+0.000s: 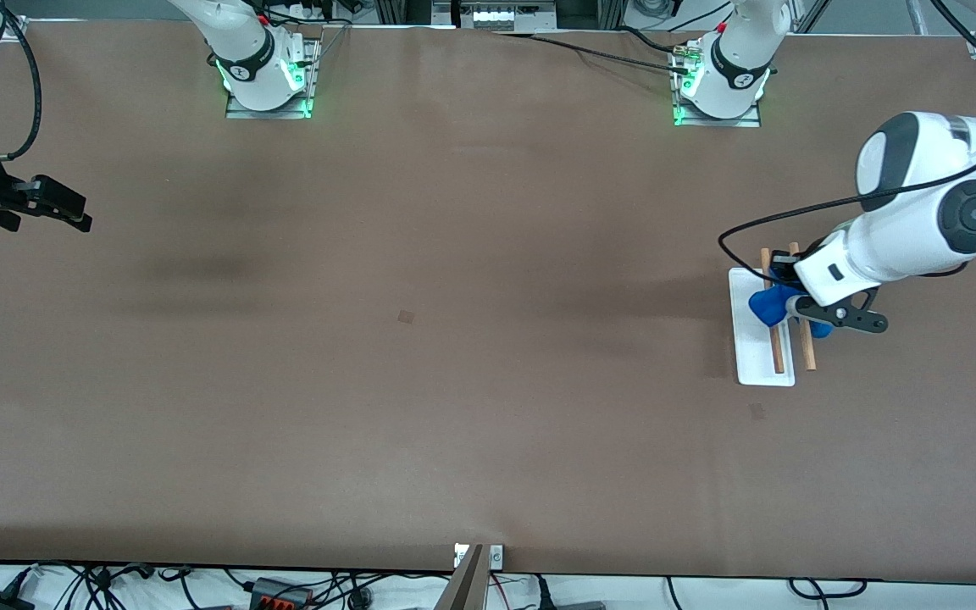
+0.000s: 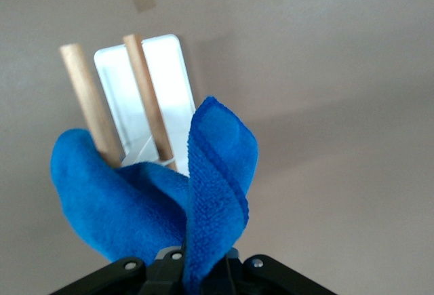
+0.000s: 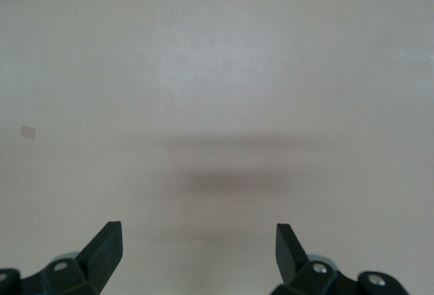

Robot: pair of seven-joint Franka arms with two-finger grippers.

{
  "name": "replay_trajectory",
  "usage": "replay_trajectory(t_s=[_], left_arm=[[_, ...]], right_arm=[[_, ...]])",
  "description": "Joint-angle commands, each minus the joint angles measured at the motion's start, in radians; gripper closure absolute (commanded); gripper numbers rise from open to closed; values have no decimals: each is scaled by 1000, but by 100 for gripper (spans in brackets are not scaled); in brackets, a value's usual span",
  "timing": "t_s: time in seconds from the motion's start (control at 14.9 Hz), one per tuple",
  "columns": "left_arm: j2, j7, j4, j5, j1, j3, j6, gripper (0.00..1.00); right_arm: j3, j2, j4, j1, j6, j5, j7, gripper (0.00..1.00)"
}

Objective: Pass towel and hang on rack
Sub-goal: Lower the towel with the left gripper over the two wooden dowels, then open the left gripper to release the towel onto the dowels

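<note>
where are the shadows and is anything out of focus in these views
Front view: soft dark smudges of shadow on the table, one beside the rack; green glow at both arm bases. Left wrist view: the towel is sharp, a faint shadow band on the table. Right wrist view: a blurred dark shadow ahead of the open right hand.

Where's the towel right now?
The towel is pinched in the left gripper, bunched over the rack and its two wooden rods, at the left arm's end of the table.
</note>
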Motion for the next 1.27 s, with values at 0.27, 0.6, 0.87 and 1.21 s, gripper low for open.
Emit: replay_trajectory(t_s=[0.27,0.6,0.87,1.21], left_arm=[[5,-19,-94,4,9,-9,156,97],[28,-10,-87,6,12,-9,170,85],[39,-5,-71,10,20,-7,168,68],[38,-2,-62,10,20,-7,164,64]], right_arm=[[14,-9,-4,-14,-5,-16,-1,0],[14,-8,-2,-13,-2,-15,-1,0],[14,-8,-1,-14,-4,-13,1,0],[13,-8,-1,-16,-1,-7,1,0]])
